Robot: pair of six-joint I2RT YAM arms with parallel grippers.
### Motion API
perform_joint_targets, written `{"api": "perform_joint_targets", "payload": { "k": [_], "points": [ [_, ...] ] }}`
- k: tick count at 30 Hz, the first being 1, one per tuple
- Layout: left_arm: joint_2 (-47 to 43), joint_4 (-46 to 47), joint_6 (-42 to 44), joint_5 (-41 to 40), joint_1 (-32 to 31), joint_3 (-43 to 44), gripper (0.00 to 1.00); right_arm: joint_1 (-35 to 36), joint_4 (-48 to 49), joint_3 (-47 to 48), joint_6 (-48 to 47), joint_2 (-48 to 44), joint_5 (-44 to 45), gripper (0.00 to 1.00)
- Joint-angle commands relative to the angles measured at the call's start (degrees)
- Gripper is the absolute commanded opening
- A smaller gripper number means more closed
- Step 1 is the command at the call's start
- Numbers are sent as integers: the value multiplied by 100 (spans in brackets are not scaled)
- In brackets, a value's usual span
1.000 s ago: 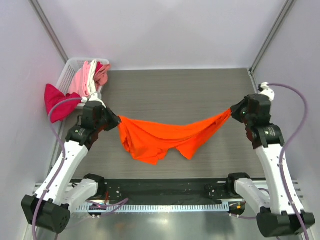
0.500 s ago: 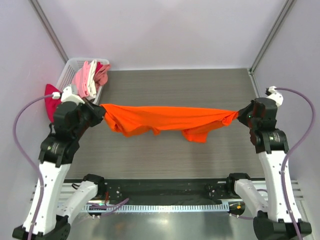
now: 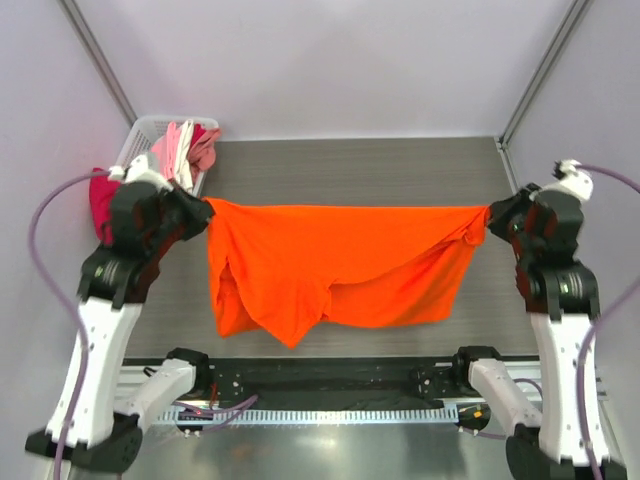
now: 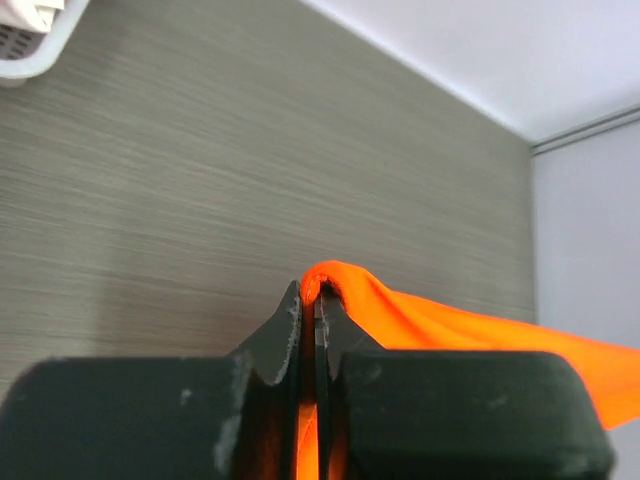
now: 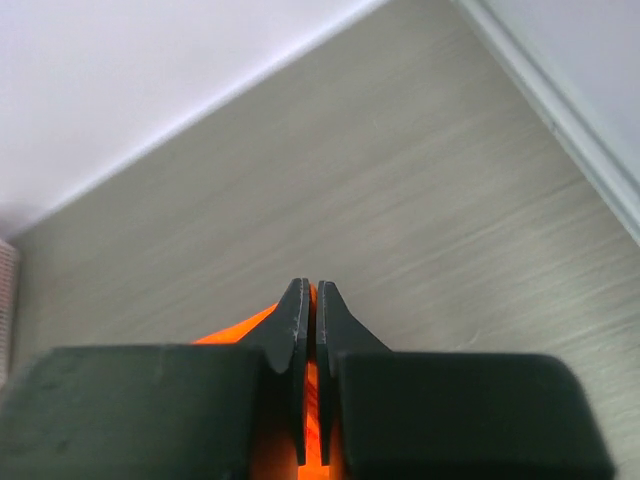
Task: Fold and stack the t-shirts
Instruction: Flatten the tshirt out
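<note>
The bright orange t-shirt [image 3: 330, 265] hangs spread out above the table, held taut by its top edge between both arms. My left gripper [image 3: 207, 208] is shut on its left corner; in the left wrist view the orange cloth [image 4: 400, 315] sticks out between the closed fingers of my left gripper [image 4: 310, 295]. My right gripper [image 3: 490, 215] is shut on the right corner; orange cloth [image 5: 235, 325] shows between the fingers of my right gripper [image 5: 308, 292]. Pink, white and salmon shirts [image 3: 183, 150] lie in the basket, and a magenta-red shirt [image 3: 100, 195] hangs over its side.
The white mesh basket [image 3: 140, 135] stands at the back left corner, just behind my left arm. The grey wood-grain table [image 3: 360, 175] runs to walls at the back and sides. A black rail with the arm bases [image 3: 330, 385] lies along the near edge.
Both grippers have lifted and pulled apart. The orange shirt went from a sagging bunch to a wide, flat sheet hanging from its top edge.
</note>
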Motion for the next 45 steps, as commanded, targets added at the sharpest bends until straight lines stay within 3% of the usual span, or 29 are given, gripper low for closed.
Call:
{"api": "perform_joint_targets", "payload": {
  "k": [1, 2, 3, 4, 6, 9, 16, 20, 26, 33, 45],
  "points": [
    [1257, 737, -99, 108, 43, -42, 10, -30, 218, -34, -91, 1336, -225, 17],
    [1506, 740, -99, 109, 43, -42, 25, -30, 263, -34, -30, 1341, -332, 17],
    [1813, 984, -195, 222, 43, -51, 44, -30, 298, -25, 41, 1776, -368, 63],
    [2051, 1038, -222, 293, 43, -34, 58, -30, 359, -43, 120, 1902, -412, 78],
    [2588, 1030, -292, 468, 43, 63, 85, -30, 561, -209, 225, 1974, -588, 87],
    [2494, 1240, -293, 470, 7, -347, 93, -30, 869, -683, 235, 1676, -773, 85],
    [956, 1514, -301, 900, -220, -2079, 95, -30, 1063, -1817, 199, 1034, -992, 70],
    [42, 1470, -494, 1383, -581, -2985, 81, -30, 1229, -2388, 234, 709, -958, 67],
    [-759, 1259, -1241, 980, -1872, -3996, 68, -30, 1335, -2688, 331, 532, -975, 64],
    [-312, 1996, -1936, 373, -3120, -4884, 66, -30, 1379, -2846, 411, 401, -914, 64],
    [550, 3244, -2147, 267, -3227, -5228, 51, -30, 1423, -2978, 481, 269, -896, 64]
  ]
}}
